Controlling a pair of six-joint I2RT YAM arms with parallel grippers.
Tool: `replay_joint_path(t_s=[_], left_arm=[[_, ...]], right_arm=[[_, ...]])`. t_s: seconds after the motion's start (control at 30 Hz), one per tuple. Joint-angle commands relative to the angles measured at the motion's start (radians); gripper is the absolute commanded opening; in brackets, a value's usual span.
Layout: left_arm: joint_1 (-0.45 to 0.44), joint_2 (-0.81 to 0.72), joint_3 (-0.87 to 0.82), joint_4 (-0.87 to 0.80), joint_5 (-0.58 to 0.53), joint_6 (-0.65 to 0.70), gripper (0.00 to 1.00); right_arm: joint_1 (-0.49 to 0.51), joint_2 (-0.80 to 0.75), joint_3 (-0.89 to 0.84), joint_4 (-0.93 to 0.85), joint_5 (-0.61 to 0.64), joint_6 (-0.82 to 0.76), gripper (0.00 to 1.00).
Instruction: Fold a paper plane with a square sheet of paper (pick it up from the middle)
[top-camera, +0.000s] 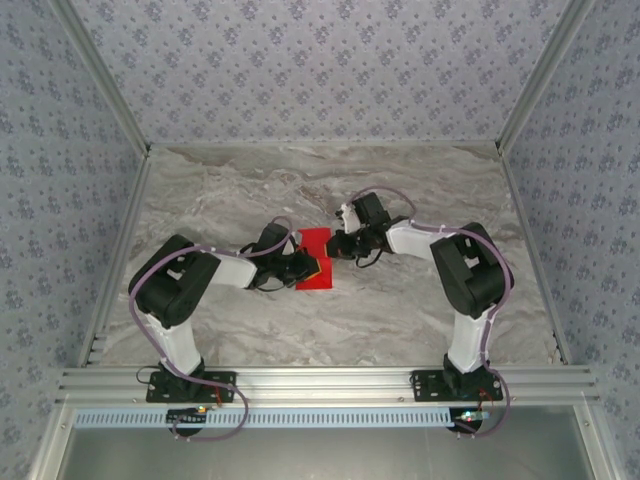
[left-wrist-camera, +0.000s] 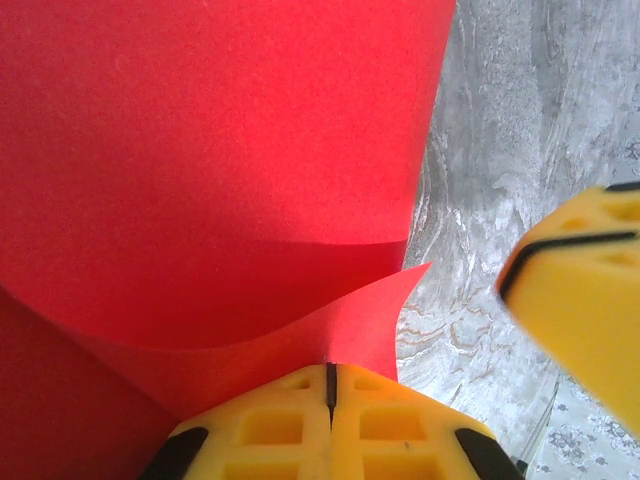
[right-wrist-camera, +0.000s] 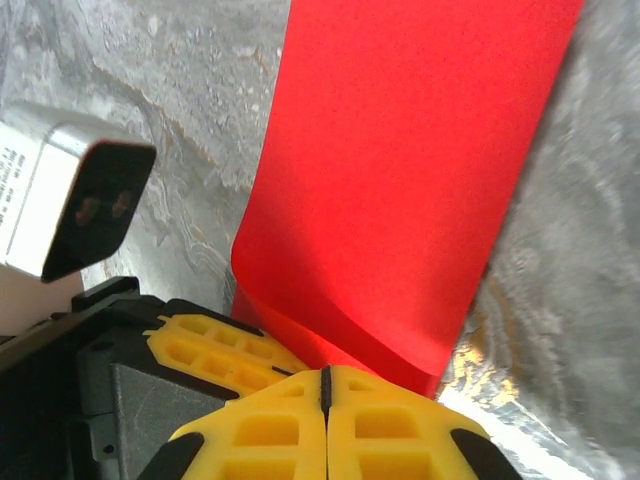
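Clearly the risk was a tear or crooked crease: the left gripper (left-wrist-camera: 330, 375) was pinched shut and the right gripper (right-wrist-camera: 324, 378) closing on the curled sheet of paper (top-camera: 315, 252) at the middle of the desk (top-camera: 400, 320), so uneven pulls could rip it. Both arms reached inward, elbows bent, tips close together.

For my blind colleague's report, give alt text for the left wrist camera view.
The left gripper, shut, pinches an edge of the curled red square sheet of paper. The right gripper juts in at right over the grey marble table.
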Motion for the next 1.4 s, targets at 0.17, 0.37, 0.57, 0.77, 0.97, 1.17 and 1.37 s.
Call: replay_joint_path(t_s=[0.17,0.37,0.57,0.77,0.97,1.17,1.37], left_arm=[[-0.007,-0.027,-0.008,-0.087,-0.042,0.009,0.04],[-0.007,-0.086,0.004,-0.058,-0.025,0.015,0.05],[0.007,-0.120,0.063,-0.163,-0.086,0.075,0.07],[0.012,-0.068,0.107,-0.217,-0.114,0.091,0.07],[0.013,-0.035,0.124,-0.267,-0.168,0.097,0.06],[0.013,-0.020,0.106,-0.281,-0.190,0.081,0.05],[0.013,-0.038,0.079,-0.281,-0.209,0.065,0.04]], right_arm=[[0.014,0.085,0.026,-0.039,-0.005,-0.003,0.04],[0.014,0.109,0.039,-0.069,0.006,-0.028,0.03],[0.015,0.116,0.043,-0.092,0.008,-0.070,0.02],[0.015,0.120,0.045,-0.093,0.000,-0.087,0.02],[0.016,0.117,0.045,-0.091,-0.011,-0.095,0.02],[0.015,0.075,0.065,-0.089,-0.028,-0.087,0.03],[0.032,-0.030,0.050,-0.103,0.002,-0.062,0.04]])
